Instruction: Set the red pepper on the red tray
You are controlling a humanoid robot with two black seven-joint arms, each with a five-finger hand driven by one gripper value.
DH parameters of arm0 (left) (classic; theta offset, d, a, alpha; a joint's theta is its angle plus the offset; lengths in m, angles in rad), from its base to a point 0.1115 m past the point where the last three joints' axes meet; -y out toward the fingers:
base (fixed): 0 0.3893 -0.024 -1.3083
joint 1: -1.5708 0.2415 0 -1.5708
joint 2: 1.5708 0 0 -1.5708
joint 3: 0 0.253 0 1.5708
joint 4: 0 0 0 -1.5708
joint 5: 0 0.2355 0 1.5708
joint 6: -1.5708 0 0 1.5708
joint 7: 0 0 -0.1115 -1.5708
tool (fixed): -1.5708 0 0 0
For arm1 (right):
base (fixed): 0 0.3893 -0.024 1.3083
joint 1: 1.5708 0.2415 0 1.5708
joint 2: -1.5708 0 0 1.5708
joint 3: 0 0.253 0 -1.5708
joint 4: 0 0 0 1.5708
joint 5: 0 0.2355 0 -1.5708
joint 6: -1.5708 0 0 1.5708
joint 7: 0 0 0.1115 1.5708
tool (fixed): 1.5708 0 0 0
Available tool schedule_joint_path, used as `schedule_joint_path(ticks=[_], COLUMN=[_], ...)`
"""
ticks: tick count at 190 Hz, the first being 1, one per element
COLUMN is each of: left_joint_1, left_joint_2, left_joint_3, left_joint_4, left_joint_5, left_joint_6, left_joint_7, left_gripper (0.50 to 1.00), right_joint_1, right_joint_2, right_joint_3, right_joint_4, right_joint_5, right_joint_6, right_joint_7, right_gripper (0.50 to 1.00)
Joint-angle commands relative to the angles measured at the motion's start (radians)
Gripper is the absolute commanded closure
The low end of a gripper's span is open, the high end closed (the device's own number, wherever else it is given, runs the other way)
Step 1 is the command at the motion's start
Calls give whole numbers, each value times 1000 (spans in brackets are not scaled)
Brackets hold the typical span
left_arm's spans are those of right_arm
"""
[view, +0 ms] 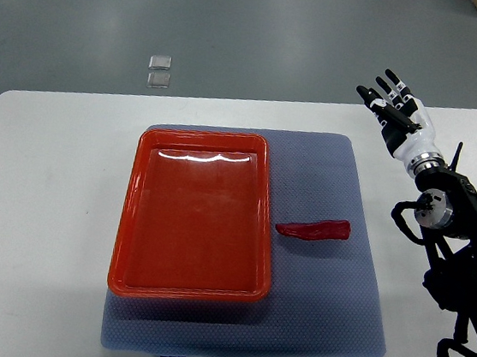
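While the whole table (pixel 37 207) is being shown from above, several parts of the scene are being cut off or left unclear. Only the right arm is being seen; its dark linkage is being cropped by the right and near edges of the picture. A dark shape at the left edge, beside the table's far left corner, is too cropped to be identified. Two small clear objects (pixel 158 71) are lying on the grey floor beyond the table, and what they are cannot be told. A small label on the near edge of the grey mat (pixel 326 318) is too small to be read. A brown corner is being clipped at the far right of the picture.

The red pepper (pixel 314 230) is lying flat on the mat, just right of the red tray (pixel 128 218) and apart from its rim. It is being seen as a long, glossy, dark red pod, broader at its right end and tapering towards the tray. The tray is being seen as a shiny rectangular dish with nothing in it.

The right hand (pixel 395 108) is being held over the table's far right part, well apart from the pepper, with its fingers (pixel 377 97) spread and nothing grasped.
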Motion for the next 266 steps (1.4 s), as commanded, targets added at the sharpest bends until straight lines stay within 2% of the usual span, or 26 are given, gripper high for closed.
schedule_joint_path(ticks=[1,266], left_joint_1=[-2,8], left_joint_2=[0,0], left_joint_3=[-2,0], left_joint_4=[-1,1], left_joint_5=[-1,-1], left_joint_6=[0,0], left_joint_7=[5,11], left_gripper=[500,500], right_joint_1=[2,6], right_joint_2=[0,-12], right_joint_3=[2,-31], right_joint_4=[0,2], right_joint_5=[0,8], right_joint_6=[0,8], right_joint_7=[2,6], right_gripper=[587,587])
